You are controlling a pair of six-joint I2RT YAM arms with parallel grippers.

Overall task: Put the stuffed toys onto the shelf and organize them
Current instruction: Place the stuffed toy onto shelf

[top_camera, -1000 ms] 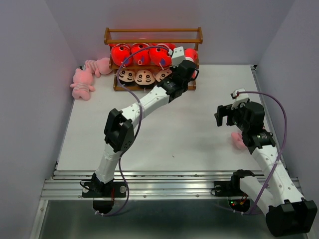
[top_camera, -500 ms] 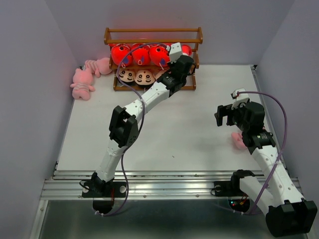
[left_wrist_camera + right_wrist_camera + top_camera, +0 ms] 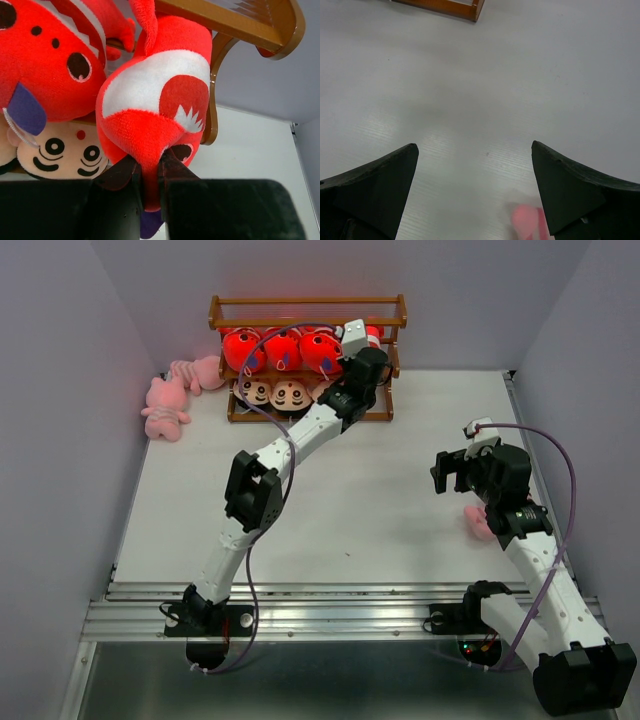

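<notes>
The brown wooden shelf [image 3: 307, 316] stands at the back of the table. Three red-orange fish [image 3: 283, 348] fill its middle tier, and boy dolls [image 3: 270, 393] lie on the bottom tier. My left gripper [image 3: 362, 360] is shut on a fourth fish [image 3: 155, 100] at the tier's right end, beside the shelf's end post [image 3: 215, 95]. In the left wrist view the gripper [image 3: 149, 162] pinches the fish's lower edge, next to another fish [image 3: 45, 65] and a doll face [image 3: 65, 150]. My right gripper [image 3: 475, 155] hangs open over bare table, a pink toy [image 3: 526, 220] just below it.
Two pink plush toys [image 3: 165, 408] [image 3: 197, 371] lie on the table left of the shelf, near the left wall. Another pink toy [image 3: 478, 522] lies partly under my right arm near the right wall. The shelf's top tier holds nothing.
My left gripper has carried the fish level and farther back into the right end of the middle tier. The right arm has not moved.
</notes>
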